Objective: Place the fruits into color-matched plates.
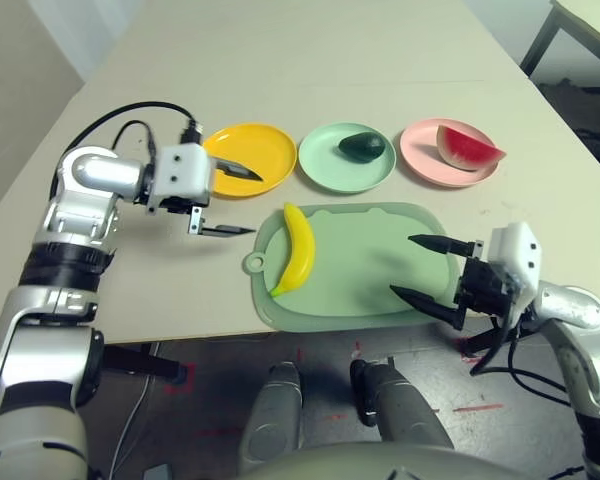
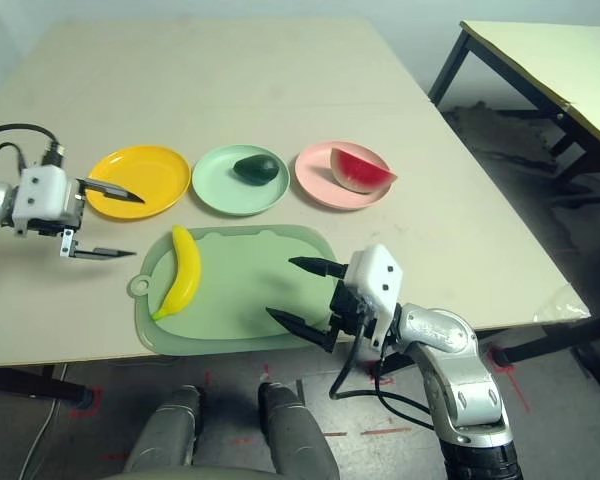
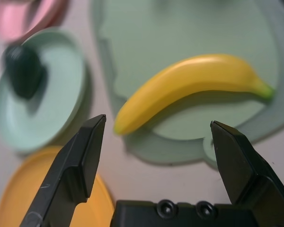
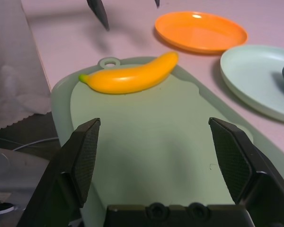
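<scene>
A yellow banana lies on the left part of the light-green cutting mat. Behind the mat stand three plates in a row. The yellow-orange plate on the left holds nothing. The dark avocado rests in the mint green plate. The watermelon wedge sits in the pink plate. My left gripper hangs open just left of the mat, one finger over the yellow plate's edge. Over the mat's right front corner, my right gripper is open and empty.
The pale table stretches far behind the plates. Another table stands to the right across a gap of floor. Cables trail from both wrists.
</scene>
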### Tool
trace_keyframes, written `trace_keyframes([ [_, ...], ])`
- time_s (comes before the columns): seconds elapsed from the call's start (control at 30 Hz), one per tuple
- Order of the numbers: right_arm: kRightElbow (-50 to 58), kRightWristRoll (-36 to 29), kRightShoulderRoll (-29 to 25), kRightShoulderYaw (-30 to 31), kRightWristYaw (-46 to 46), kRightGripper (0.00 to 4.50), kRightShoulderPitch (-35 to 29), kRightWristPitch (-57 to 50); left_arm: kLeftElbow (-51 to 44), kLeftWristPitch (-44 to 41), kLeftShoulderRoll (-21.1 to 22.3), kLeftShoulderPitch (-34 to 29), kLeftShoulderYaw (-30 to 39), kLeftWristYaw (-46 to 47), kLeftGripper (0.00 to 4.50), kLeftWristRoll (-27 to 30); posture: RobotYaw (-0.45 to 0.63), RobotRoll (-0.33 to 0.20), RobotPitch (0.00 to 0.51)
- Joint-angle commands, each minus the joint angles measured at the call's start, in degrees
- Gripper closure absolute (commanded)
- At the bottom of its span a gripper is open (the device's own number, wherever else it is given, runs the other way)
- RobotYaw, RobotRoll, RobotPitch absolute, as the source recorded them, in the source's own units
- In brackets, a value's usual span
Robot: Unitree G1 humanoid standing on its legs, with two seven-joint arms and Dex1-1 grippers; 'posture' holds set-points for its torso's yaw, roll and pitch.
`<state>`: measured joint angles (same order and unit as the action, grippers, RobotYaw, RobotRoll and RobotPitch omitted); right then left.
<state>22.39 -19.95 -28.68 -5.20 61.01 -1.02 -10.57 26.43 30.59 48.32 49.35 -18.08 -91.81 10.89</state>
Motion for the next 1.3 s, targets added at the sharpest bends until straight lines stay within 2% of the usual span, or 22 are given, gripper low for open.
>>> trace_keyframes([
  [0.03,-1.30,-0.88,-0.26,0.43,-0.69,0.01,-0.63,3.17,2.02,6.76,-2.17,4.56,-7.27,-0.69,0.00,0.94,0.03,0.000,0.182],
  [0.37,-3.60,-1.37,-0.49,-0.08,-4.33,0.01,-2.48,6.81,16.69,21.61,-10.29,13.23,-21.08,-0.69,0.00,-2.26,-0.04,0.000,0.191],
  [0.57,-2.63,-1.49,-0.38,0.73,-6.11,0.01,-2.35,6.54,26.52,28.38,-15.57,16.92,-24.06,-0.69,0.00,-5.13,-0.06,0.000,0.190],
  [0.67,-1.89,-1.54,-0.91,0.75,-6.38,0.00,-2.96,6.55,29.19,30.46,-16.90,17.34,-25.01,-0.69,0.66,-6.48,-0.08,0.000,0.186],
  [0.73,-1.61,-1.75,-1.25,0.42,-6.69,0.00,-3.26,6.43,30.35,31.05,-17.15,17.44,-25.84,-0.69,1.23,-7.40,-0.08,0.000,0.186],
  [0.83,-0.70,-1.66,-2.10,0.29,-7.07,0.00,-3.67,6.65,32.48,32.43,-16.85,17.72,-27.49,-0.69,2.35,-11.33,-0.09,0.000,0.179],
  [0.9,0.19,-1.85,-2.42,0.63,-7.45,0.00,-3.85,6.40,33.12,32.57,-16.82,17.85,-28.08,-0.69,2.84,-11.82,-0.09,0.000,0.178],
  [1.13,1.20,-1.81,-3.06,1.71,-7.65,0.00,-5.43,6.47,33.83,29.84,-15.93,19.64,-25.87,-0.69,2.84,-10.65,-0.09,0.000,0.174],
  [1.3,1.88,-2.19,-2.34,2.48,-8.85,0.00,-5.92,6.38,37.37,21.20,-12.83,24.73,-17.23,0.90,2.84,-10.99,-0.07,0.000,0.177],
])
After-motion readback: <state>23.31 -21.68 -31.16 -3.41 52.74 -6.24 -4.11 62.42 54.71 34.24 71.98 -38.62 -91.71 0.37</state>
